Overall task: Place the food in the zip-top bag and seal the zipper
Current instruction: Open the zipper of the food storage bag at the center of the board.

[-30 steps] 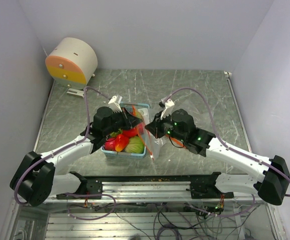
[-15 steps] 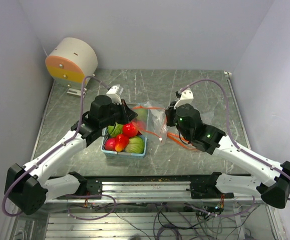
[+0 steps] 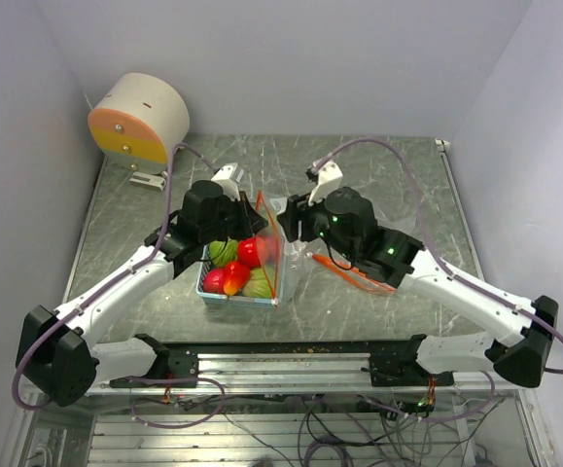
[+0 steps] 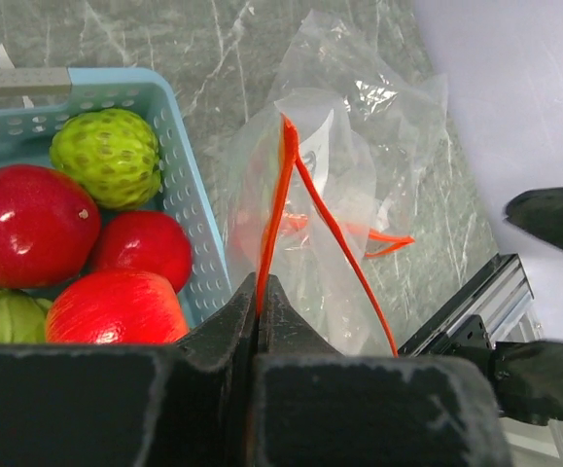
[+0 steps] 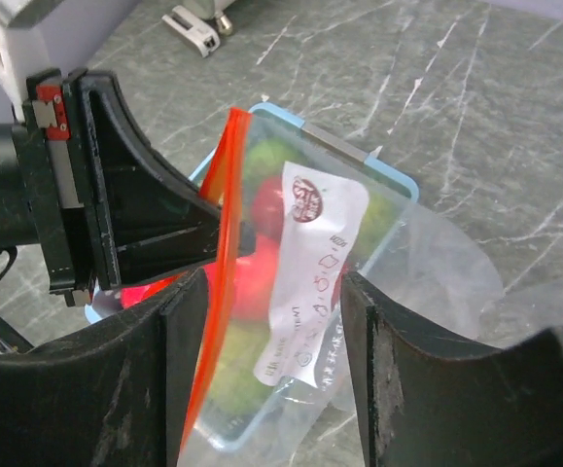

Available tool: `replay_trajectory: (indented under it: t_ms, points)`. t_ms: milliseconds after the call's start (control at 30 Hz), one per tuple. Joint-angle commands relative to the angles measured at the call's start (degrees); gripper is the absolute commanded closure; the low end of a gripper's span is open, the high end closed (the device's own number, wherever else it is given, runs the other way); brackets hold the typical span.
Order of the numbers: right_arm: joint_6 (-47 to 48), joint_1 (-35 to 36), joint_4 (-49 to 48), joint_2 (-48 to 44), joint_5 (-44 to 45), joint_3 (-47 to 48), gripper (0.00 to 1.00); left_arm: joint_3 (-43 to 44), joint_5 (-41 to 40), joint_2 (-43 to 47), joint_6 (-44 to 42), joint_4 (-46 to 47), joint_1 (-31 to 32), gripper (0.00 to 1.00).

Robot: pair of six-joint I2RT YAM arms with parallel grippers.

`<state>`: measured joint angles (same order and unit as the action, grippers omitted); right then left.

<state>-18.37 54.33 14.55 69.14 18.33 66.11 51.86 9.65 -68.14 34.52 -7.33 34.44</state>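
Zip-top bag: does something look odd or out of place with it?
Nothing is spilled or broken. The zip-top bag is crumpled and held on edge beside the basket, only by the left claw shut on its zipper; the right claw is open beside it. The fruit lies in the basket.

Blue basket (image 3: 232, 298) (perforated) sits on marbled table (image 3: 262, 161).

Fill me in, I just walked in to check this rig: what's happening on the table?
The left gripper is shut on the zipper, holding the zip-top bag up beside the blue basket. The right gripper is open, its jaws standing to the right of the bag's mouth without pinching it. The food lies in the basket; none looks bagged yet.
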Motion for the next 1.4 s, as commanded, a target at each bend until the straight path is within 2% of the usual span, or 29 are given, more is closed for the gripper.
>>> replay_trajectory:
  t_ms: [0, 233, 533, 800, 900, 933, 967, 1000, 1067, 1133, 1233, 1300, 1367]
  points:
    - [0.52, 2.50, 2.48, 3.15, -0.18, 2.94, 0.42, 2.76, -0.27, -0.24, 0.19, 0.88, 0.37, 0.93]
    - [-3.05, 9.88, 7.18, 6.73, 8.94, 4.10, 0.33, 3.87, -0.07, -1.56, 0.28, 1.19, 0.62, 0.93]
    - [-10.48, 10.48, 13.25, 9.54, 23.42, 4.13, 0.41, 3.46, -1.62, 0.85, -0.56, -0.80, 0.81, 0.93]
    - [-12.84, 10.45, 6.60, 10.74, 27.78, -0.11, 0.43, 2.94, 0.45, 1.79, 0.34, 0.54, 0.87, 0.93]
    - [-14.13, 10.39, 6.31, 10.53, 32.35, -1.02, 0.53, 2.81, 0.71, 2.40, 0.25, 0.20, 0.90, 0.93]
    - [-14.55, 10.37, 6.42, 10.38, 33.63, -1.18, 0.65, 2.69, 0.52, 2.73, 0.12, -0.24, 0.90, 0.93]
    - [-14.89, 10.26, 6.58, 10.09, 34.75, -1.35, 0.84, 2.50, 0.28, 3.05, -0.03, -0.56, 0.90, 0.93]
    - [-15.22, 10.20, 6.63, 9.64, 35.71, -1.68, 1.00, 2.29, -0.06, 3.41, -0.11, -0.84, 0.90, 0.93]
    - [-14.79, 10.11, 5.63, 8.09, 36.43, -2.65, 1.00, 1.77, -0.85, 3.99, -0.16, -1.07, 0.90, 0.93]
    - [-12.95, 10.12, 2.40, 6.42, 34.92, -3.77, 1.00, 1.24, -1.11, 4.03, 0.12, -0.87, 0.90, 0.88]
    - [-11.40, 10.08, -0.14, 5.40, 31.74, -4.12, 1.00, 0.63, -0.22, 3.24, 1.19, 0.79, 0.90, 0.75]
    - [-11.32, 10.17, -1.03, 5.73, 30.04, -3.55, 1.00, 0.37, 0.84, 2.13, 2.09, 2.32, 0.96, 0.60]
    - [-11.14, 10.26, -1.63, 6.83, 28.85, -2.88, 1.00, 0.29, 1.58, 1.12, 2.82, 3.86, 1.21, 0.52]
